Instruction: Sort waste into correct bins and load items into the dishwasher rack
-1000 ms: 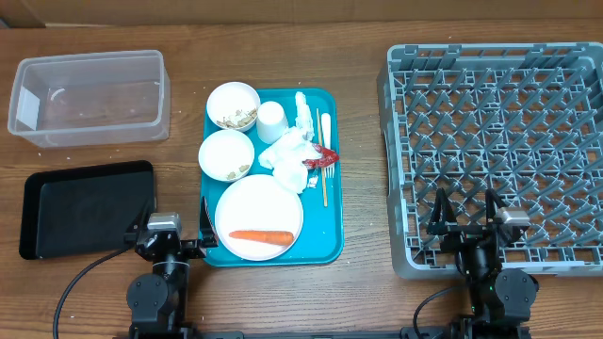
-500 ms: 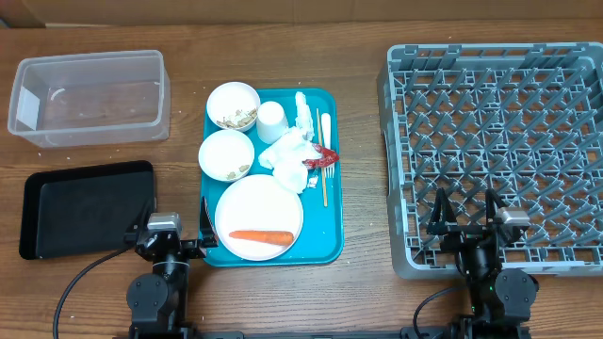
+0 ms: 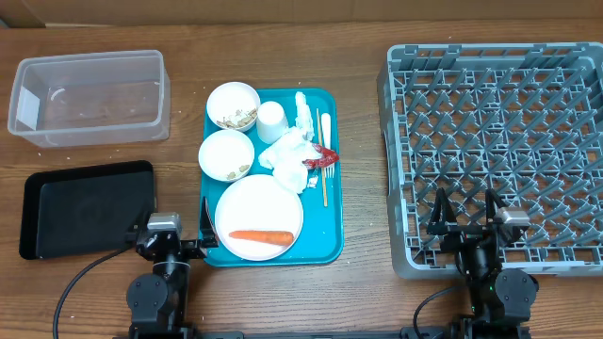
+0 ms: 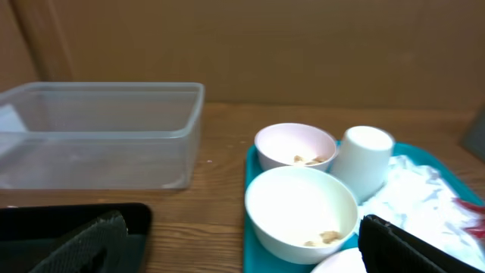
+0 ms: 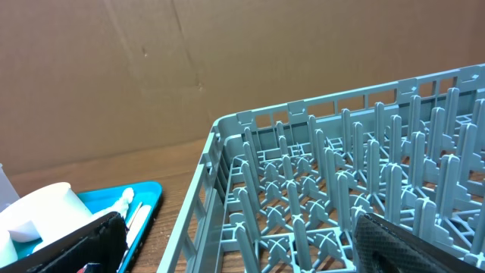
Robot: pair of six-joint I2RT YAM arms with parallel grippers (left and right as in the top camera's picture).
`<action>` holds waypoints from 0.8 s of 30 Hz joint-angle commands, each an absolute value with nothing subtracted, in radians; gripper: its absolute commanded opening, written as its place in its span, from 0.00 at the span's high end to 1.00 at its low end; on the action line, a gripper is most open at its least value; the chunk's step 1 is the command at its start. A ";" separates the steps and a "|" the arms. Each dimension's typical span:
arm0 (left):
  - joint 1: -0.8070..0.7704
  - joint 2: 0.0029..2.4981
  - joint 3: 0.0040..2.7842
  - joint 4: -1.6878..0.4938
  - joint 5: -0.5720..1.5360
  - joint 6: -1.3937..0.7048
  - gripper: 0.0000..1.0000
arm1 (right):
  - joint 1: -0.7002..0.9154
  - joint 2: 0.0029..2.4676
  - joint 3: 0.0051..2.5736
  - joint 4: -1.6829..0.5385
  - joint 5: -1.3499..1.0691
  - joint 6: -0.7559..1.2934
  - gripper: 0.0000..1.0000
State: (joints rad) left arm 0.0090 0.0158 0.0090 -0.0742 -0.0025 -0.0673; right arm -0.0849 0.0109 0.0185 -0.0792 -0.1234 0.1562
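We see the waste and dishes gathered on a teal tray (image 3: 328, 235) at the middle of the table (image 3: 363, 282). An orange carrot (image 3: 261, 236) lies across the near part of a round pale plate (image 3: 259, 202). Behind the plate sit two white bowls: the near bowl (image 3: 221, 151) has a few brown crumbs at its edge, and the far bowl (image 3: 226, 96) holds more scraps. A small white cup (image 3: 271, 121) stands just beside the far bowl. Crumpled white napkins (image 3: 287, 151) lie right of the bowls, with a red crinkled wrapper (image 3: 323, 157) touching them and a thin wooden stick (image 3: 324, 184) alongside.

The clear tub (image 3: 89, 97) sits far left, and the shallow black tray (image 3: 85, 207) lies nearer us. The grey pegged rack (image 3: 391, 169) fills the right side.

The left claw (image 3: 174, 221) hangs at the teal tray's near left corner, its fingers spread wide on nothing. The right claw (image 3: 464, 221) hangs over the rack's near edge, likewise spread and holding nothing.
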 commanded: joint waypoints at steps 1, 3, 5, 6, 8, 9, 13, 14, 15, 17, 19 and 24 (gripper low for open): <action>0.012 0.005 0.006 -0.052 0.291 -0.456 0.00 | -0.086 0.003 0.008 -0.073 -0.120 0.152 0.00; 0.012 0.005 0.006 -0.043 0.431 -0.676 0.00 | -0.086 0.003 0.008 -0.073 -0.120 0.152 0.00; 0.012 0.005 0.006 -0.040 0.431 -0.806 0.00 | -0.086 0.003 0.008 -0.073 -0.120 0.152 0.00; 0.013 0.005 0.006 -0.039 0.431 -0.808 0.00 | -0.086 0.003 0.008 -0.073 -0.120 0.152 0.00; 0.013 0.005 0.007 -0.025 0.470 -0.798 0.00 | -0.086 0.003 0.008 -0.073 -0.120 0.152 0.00; 0.012 0.005 0.011 -0.012 0.508 -0.761 0.00 | -0.086 0.003 0.008 -0.073 -0.120 0.152 0.00; 0.012 0.006 0.106 -0.064 0.550 -0.639 0.00 | -0.086 0.003 0.008 -0.073 -0.120 0.152 0.00; 0.012 0.009 0.161 -0.119 0.536 -0.595 0.00 | -0.086 0.003 0.008 -0.073 -0.120 0.152 0.00; 0.012 0.017 0.210 -0.175 0.515 -0.562 0.00 | -0.086 0.003 0.008 -0.073 -0.120 0.152 0.00; 0.012 0.074 0.343 -0.327 0.470 -0.475 0.00 | -0.086 0.003 0.008 -0.073 -0.120 0.152 0.00; 0.012 0.144 0.434 -0.420 0.444 -0.428 0.00 | -0.086 0.003 0.008 -0.073 -0.120 0.152 0.00; 0.007 0.517 0.747 -0.672 0.439 -0.303 0.00 | -0.086 0.003 0.008 -0.073 -0.120 0.152 0.00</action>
